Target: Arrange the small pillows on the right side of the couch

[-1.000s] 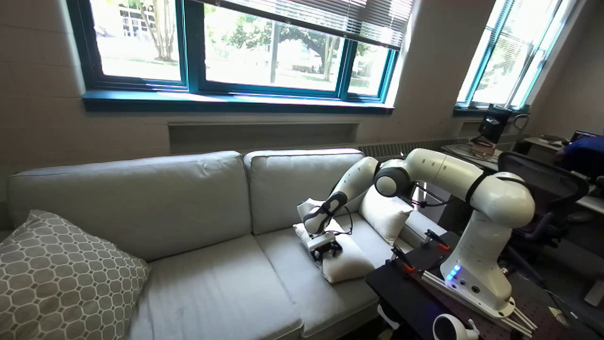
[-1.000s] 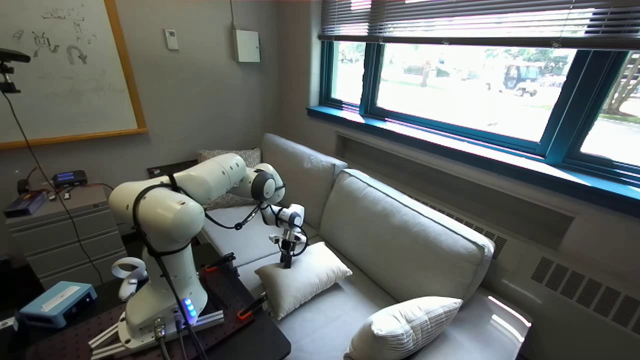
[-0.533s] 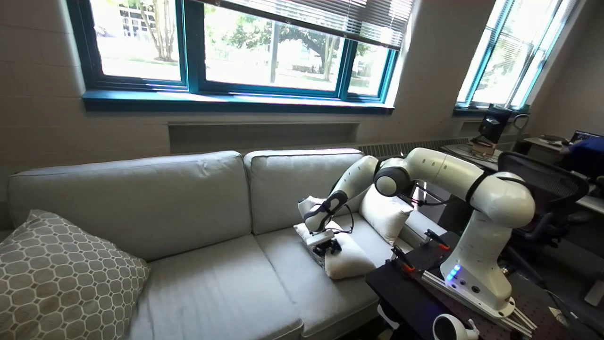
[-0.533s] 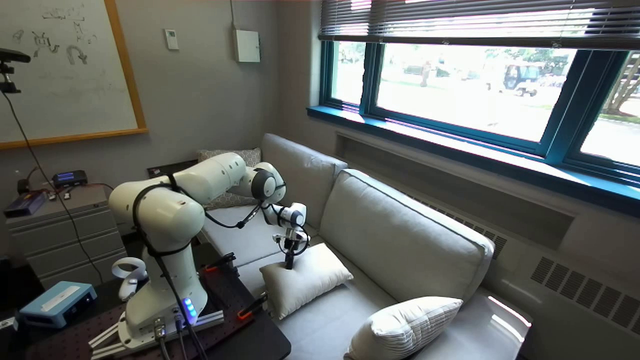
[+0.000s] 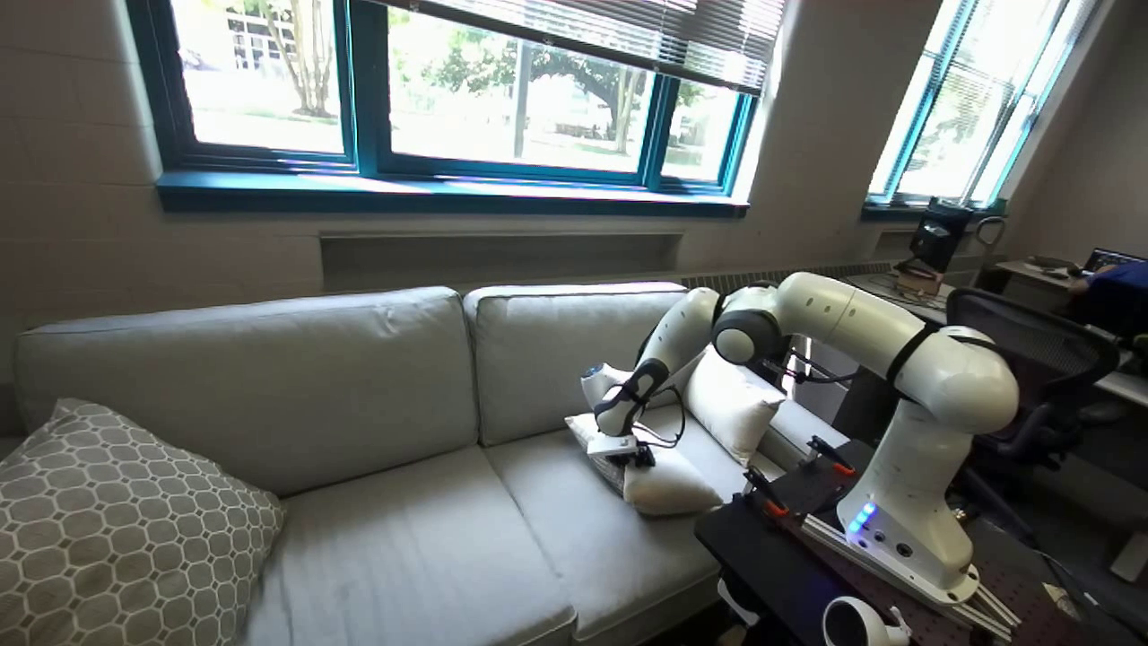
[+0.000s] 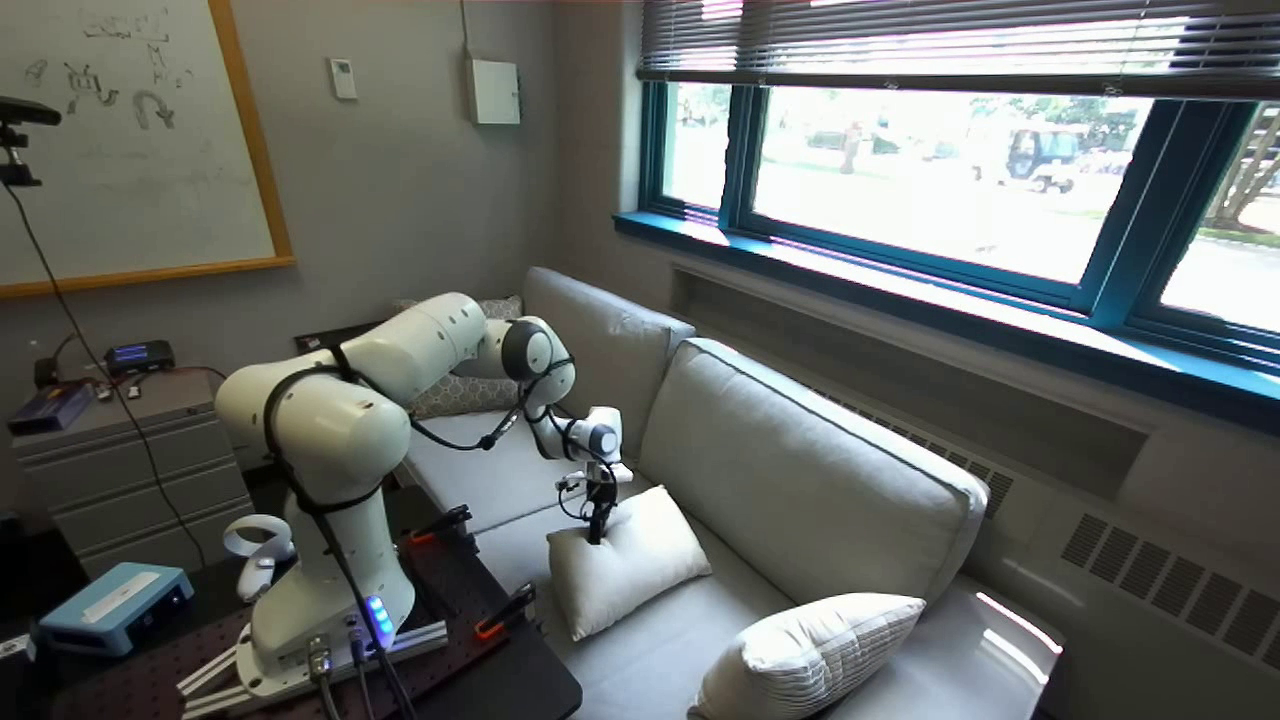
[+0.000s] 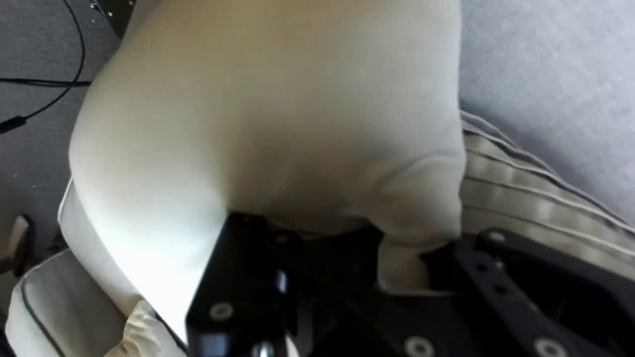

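A small cream pillow lies on the near seat of the couch, its left part raised. My gripper points down at that pillow's edge and is shut on it, fabric bunched at the fingers in the wrist view. The plain face of this pillow fills most of the wrist view, with pleated fabric at its right side. The fingertips themselves are hidden in the cloth. Another small pillow leans by the couch's right armrest, apart from the held one; its pleated side shows in an exterior view.
A large grey-white patterned pillow sits at the far left end of the couch. The arm's black table stands close against the seat front, with orange-tipped clamps along its edge. Back cushions rise behind the gripper.
The jaws have closed on the pillow's edge. Gripper and pillow have since shifted a little toward the back cushion and the right armrest. The second pillow has stayed put.
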Motion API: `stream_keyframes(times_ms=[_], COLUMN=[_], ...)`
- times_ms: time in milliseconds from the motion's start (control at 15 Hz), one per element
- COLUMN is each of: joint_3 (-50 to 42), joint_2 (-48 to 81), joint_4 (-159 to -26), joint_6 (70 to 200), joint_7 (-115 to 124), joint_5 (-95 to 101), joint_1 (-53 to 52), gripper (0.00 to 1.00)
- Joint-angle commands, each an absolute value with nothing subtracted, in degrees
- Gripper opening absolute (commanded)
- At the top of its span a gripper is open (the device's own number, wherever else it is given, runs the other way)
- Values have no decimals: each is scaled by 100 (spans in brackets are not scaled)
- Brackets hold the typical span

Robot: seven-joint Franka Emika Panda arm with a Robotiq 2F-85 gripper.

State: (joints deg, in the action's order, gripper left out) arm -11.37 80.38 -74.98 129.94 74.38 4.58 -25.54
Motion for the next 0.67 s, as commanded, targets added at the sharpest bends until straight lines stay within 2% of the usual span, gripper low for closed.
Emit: stream_keyframes(times_ms=[0, 267, 600], joint_3=[-1469, -1859, -2872], joint_2=[7178, 6657, 6364], joint_4=[-8917, -10047, -11592], joint_6=[14384, 15894, 17931], joint_7=[8067, 8442, 8449], joint_5=[571, 827, 484], joint_1=[-2918, -3422, -4397], gripper=[2, 4, 3])
